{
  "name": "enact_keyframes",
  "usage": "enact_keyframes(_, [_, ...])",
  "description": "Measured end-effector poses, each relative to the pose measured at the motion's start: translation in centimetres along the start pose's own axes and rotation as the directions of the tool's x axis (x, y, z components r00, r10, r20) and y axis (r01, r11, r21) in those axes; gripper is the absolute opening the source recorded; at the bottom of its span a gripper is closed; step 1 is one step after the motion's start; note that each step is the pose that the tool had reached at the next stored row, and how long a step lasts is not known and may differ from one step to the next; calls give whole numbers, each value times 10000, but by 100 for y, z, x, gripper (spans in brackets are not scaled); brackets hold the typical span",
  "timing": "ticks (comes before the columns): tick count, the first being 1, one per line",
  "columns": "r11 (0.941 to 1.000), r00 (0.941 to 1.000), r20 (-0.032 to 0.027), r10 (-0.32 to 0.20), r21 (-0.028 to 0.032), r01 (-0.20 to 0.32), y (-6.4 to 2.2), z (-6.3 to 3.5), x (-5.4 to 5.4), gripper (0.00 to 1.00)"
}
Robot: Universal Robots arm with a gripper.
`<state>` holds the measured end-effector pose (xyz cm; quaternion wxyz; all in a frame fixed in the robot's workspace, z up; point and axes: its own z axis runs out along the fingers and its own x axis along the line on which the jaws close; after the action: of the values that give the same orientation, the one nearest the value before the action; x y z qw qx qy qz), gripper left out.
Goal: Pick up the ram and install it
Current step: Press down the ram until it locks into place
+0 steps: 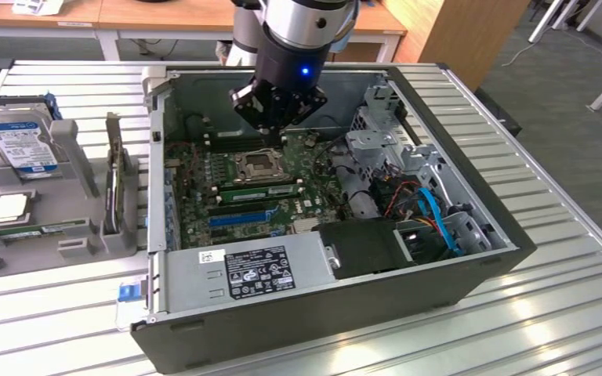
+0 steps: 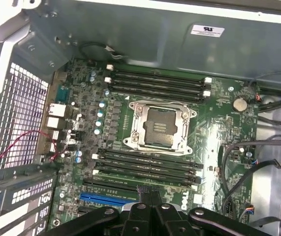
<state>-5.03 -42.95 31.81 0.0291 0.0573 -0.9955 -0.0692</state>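
Ram [image 1: 257, 190] looks seated in a slot below the CPU socket [image 1: 258, 165], centre frame. My gripper [image 1: 277, 125] hangs above it, fingers closed, empty; installation seems largely done.

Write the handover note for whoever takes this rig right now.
Gripper: shut, holding nothing, hanging inside the open case above the motherboard, close to the empty processor socket.
Ram: one green ram stick lies on the grey holder outside the case, at the exterior view's left.
Done: a green strip sits in the memory slots beside the socket; it looks like a seated stick, but that is not certain.
Left: the stick on the holder is not picked up or installed.
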Motion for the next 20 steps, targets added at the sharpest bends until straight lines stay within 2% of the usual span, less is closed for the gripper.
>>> enact_keyframes(5, [9996,9995,98,287,-11,-287,0,1,-1,10])
enact_keyframes(11, [9983,9982,148,587,-19,-587,0,1,-1,10])
enact_keyframes(14, [9979,9978,162,643,35,-643,0,1,-1,10])
enact_keyframes(18, [9977,9977,176,655,156,-657,0,1,0,10])
enact_keyframes(20, [9977,9977,177,653,191,-657,-1,0,-1,10])
